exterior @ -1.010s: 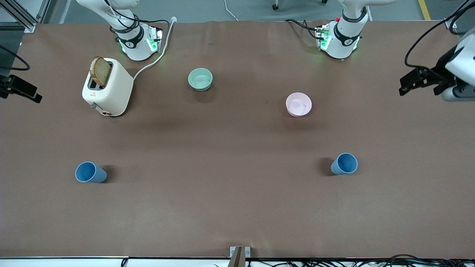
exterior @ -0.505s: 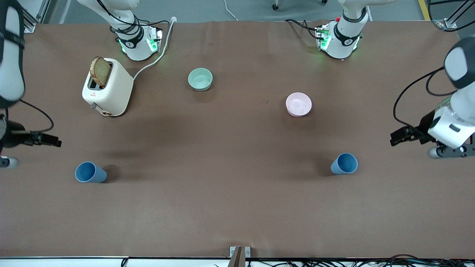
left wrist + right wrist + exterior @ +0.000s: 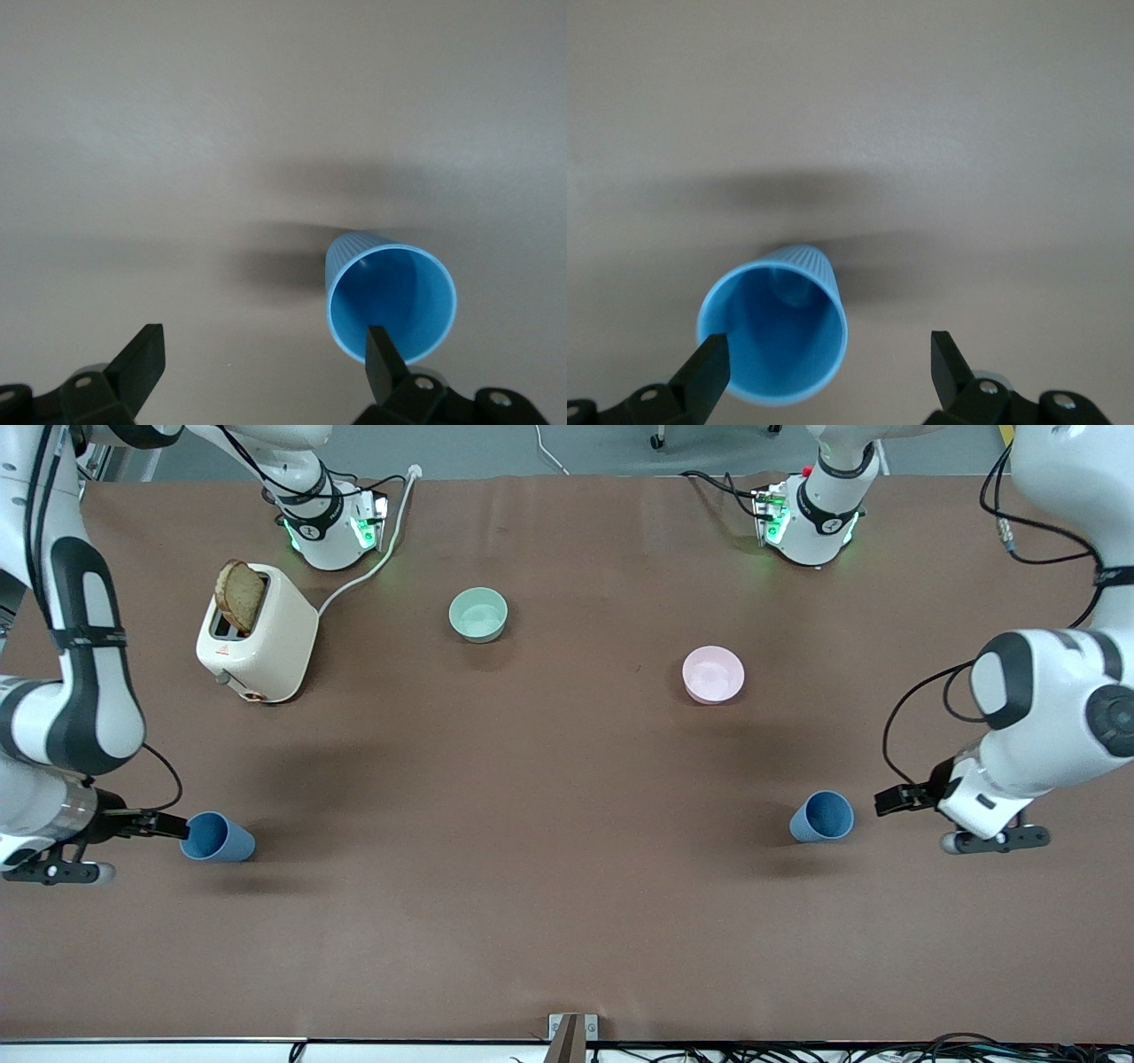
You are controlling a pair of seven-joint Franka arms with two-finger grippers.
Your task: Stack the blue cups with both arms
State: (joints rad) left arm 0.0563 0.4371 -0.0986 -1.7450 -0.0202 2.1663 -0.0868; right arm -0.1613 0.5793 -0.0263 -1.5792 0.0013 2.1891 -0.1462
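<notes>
Two blue cups stand upright on the brown table. One cup (image 3: 215,838) is toward the right arm's end and the other (image 3: 822,817) toward the left arm's end. My right gripper (image 3: 182,829) is still well above the table near its cup, on the table-end side. It is open, and in the right wrist view (image 3: 827,361) the cup (image 3: 772,336) lies by one finger, off-centre in the gap. My left gripper (image 3: 886,801) is open near the other cup. In the left wrist view (image 3: 263,359) that cup (image 3: 392,304) sits past one finger (image 3: 381,359), outside the gap.
A cream toaster (image 3: 266,646) with a bread slice (image 3: 239,595) stands near the right arm's base, its cable (image 3: 363,576) running to the table's edge. A pale green bowl (image 3: 478,614) and a pink bowl (image 3: 713,674) sit farther from the front camera than the cups.
Both arms have swung in from the table's ends and come down toward the front camera, each gripper ending above the table near its cup. The cups have not moved.
</notes>
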